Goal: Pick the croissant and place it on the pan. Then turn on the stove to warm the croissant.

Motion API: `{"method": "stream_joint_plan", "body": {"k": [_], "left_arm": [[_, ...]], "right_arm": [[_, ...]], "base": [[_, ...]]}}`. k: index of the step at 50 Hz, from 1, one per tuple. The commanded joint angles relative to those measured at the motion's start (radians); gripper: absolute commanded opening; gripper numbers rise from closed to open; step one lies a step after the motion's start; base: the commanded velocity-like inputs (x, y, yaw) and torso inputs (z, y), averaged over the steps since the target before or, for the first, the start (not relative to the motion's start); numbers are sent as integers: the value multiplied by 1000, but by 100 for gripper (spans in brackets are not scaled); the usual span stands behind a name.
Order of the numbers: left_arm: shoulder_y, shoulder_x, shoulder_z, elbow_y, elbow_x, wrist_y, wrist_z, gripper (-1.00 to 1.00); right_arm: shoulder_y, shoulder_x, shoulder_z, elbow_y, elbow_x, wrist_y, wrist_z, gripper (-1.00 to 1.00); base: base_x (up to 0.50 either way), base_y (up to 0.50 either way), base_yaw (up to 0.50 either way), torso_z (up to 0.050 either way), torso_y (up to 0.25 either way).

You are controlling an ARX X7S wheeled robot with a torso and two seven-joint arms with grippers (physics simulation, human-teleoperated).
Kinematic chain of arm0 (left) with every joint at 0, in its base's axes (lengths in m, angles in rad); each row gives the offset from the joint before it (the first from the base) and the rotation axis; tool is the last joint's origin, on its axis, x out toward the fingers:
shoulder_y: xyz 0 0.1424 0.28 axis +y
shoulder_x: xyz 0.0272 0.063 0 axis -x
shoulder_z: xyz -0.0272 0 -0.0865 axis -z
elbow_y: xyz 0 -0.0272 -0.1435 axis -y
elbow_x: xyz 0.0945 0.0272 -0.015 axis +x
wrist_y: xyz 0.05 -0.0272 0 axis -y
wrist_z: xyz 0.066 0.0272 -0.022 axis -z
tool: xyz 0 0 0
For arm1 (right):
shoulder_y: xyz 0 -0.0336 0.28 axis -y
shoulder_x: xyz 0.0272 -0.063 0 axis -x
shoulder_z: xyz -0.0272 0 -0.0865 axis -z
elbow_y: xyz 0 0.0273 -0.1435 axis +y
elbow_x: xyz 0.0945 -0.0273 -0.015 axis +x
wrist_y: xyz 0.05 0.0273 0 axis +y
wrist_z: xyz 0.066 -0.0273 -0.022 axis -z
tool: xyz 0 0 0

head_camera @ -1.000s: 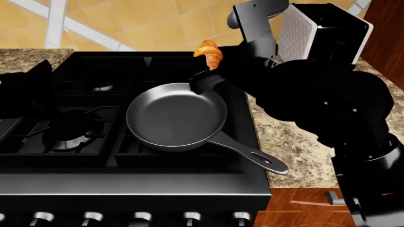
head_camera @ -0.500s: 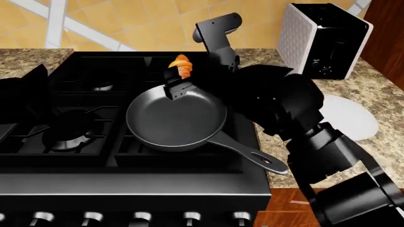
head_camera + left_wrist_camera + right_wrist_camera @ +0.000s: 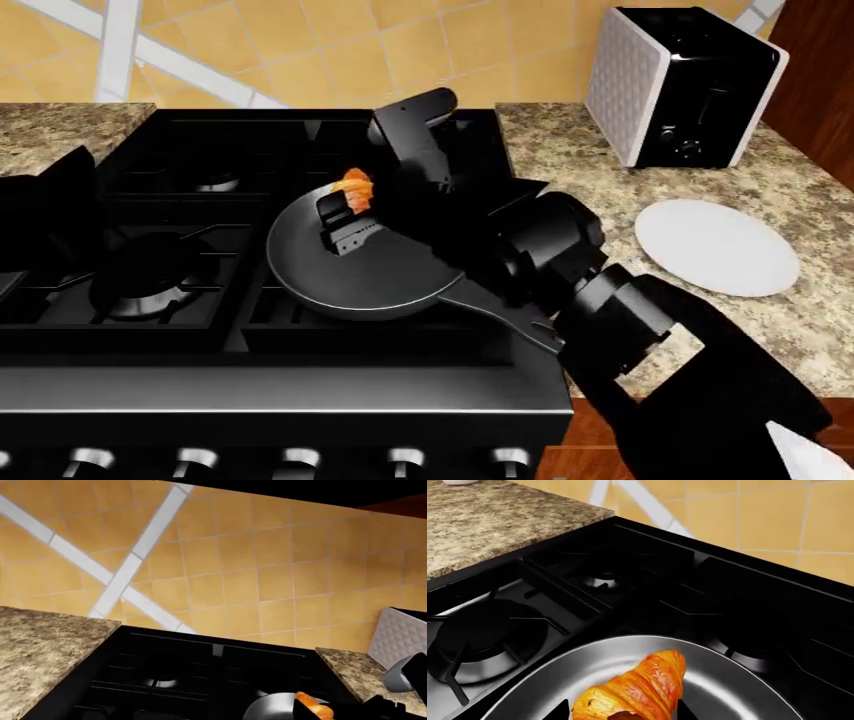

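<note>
The golden croissant (image 3: 355, 190) hangs just above the back part of the dark grey pan (image 3: 380, 270), which sits on the stove's (image 3: 200, 150) front right burner. My right gripper (image 3: 343, 216) is shut on the croissant. In the right wrist view the croissant (image 3: 639, 686) sits between the two dark fingers (image 3: 559, 713), over the pan's floor (image 3: 734, 695). The left wrist view shows the pan (image 3: 275, 708) and croissant (image 3: 313, 708) at its edge. My left arm (image 3: 47, 205) is a dark shape over the stove's left side, and its jaws cannot be made out.
A white toaster (image 3: 687, 85) stands at the back right of the granite counter, with a flat white plate (image 3: 717, 246) in front of it. The pan handle (image 3: 514, 318) points to the front right. Silver-tipped knobs (image 3: 195, 460) line the stove's front edge.
My right arm has swung left and down with the croissant, from behind the pan's back right rim to low over its back part. The white plate has come into view.
</note>
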Motion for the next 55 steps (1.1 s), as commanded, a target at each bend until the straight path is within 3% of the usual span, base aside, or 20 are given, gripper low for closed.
{"method": "stream_joint_plan", "body": {"k": [1,11,24,25,40,55], "left_arm": [[33,8,-31,4,11,-3,14,100],[56,2,-56,10,2,0,12,100],[85,5,-86,12,4,0,21,100],[87,5,-89,12,3,1,22,100],[101,18,-95,12,15,4,32,100],[70,15,-37,21,13,20,9,100]], "right_arm": [[42,-12,-240,89,180,-122,3,-100],[66,-13,-437,120,337,-199,9,-100],[83,-12,-505,118,391,-219,18,-100],[84,-12,-506,116,394,-217,19,100],[122,42,-482,11,435,-208,65,100],[139,345,-368,-504,508,-258,368,100]], "base": [[0,0,0,0,0],[0,0,0,0,0],[0,0,0,0,0],[0,0,0,0,0],[0,0,0,0,0],[0,0,0,0,0]]}}
